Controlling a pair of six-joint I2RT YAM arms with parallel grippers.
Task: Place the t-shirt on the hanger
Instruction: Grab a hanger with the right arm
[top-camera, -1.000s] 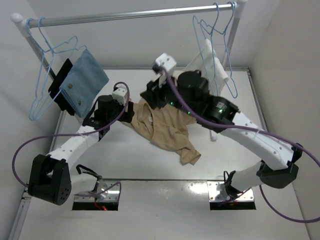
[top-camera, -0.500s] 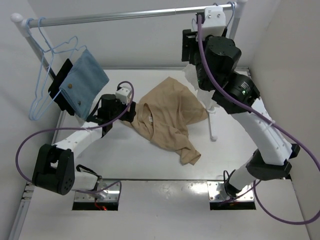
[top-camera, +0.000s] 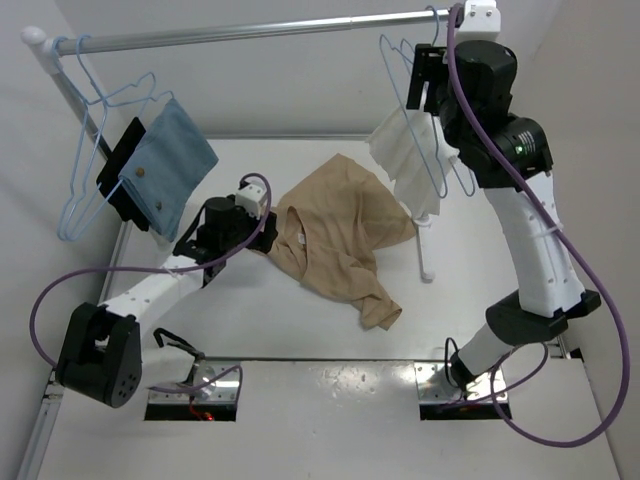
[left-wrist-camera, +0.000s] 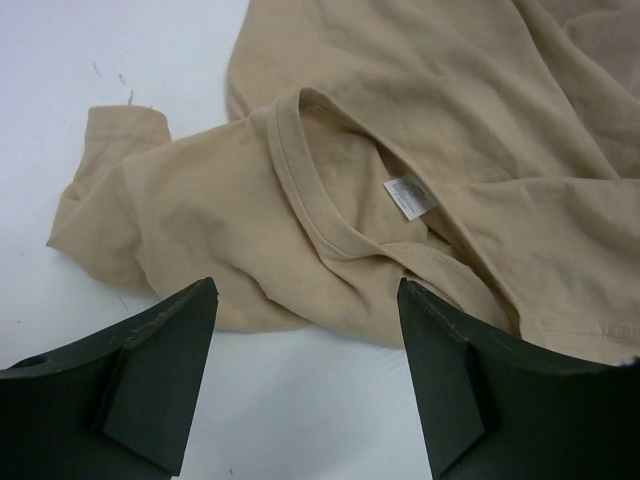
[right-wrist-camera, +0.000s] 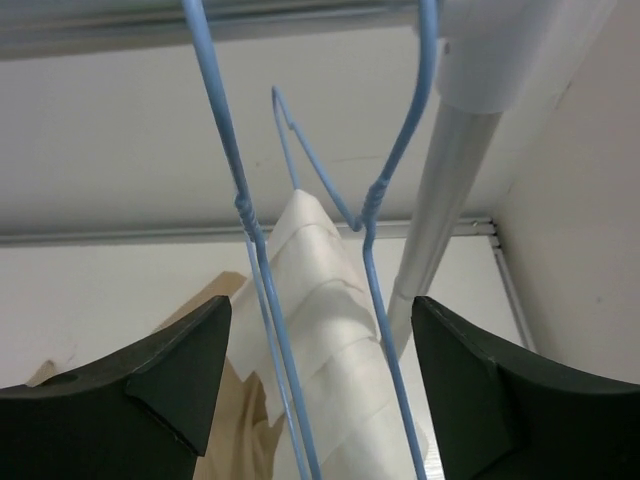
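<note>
Left gripper (left-wrist-camera: 305, 300): jaws gaped empty above the t-shirt (top-camera: 335, 225) collar.
Right gripper (right-wrist-camera: 320, 310): jaws stood apart, facing the hanger (right-wrist-camera: 238, 190), one o'clock.

White towel (top-camera: 402, 160) and blue cloth (top-camera: 175, 155) hang from rail (top-camera: 250, 33).

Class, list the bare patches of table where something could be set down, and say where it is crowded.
Free: the near strip of table between the t-shirt and the arm bases; the patch right of the t-shirt. Crowded: the far right corner, with white towel, hangers and right hand.
</note>
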